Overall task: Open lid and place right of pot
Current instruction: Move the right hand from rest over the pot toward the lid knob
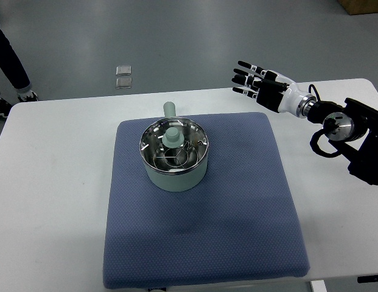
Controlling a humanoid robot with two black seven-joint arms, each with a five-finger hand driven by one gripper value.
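A pale green pot (pixel 175 173) stands on the blue mat (pixel 237 213), its short handle (pixel 169 110) pointing away from me. A glass lid (pixel 174 146) with a metal rim rests on the pot, topped by a pale green knob (pixel 173 135). My right hand (pixel 254 79) hovers over the table's far edge, up and to the right of the pot, well apart from it. Its fingers are spread and hold nothing. The left arm does not show.
The mat lies on a white table (pixel 55 182). A person's leg and shoe (pixel 18 79) stand on the floor at the far left. Two small square plates (pixel 123 75) sit on the floor beyond the table.
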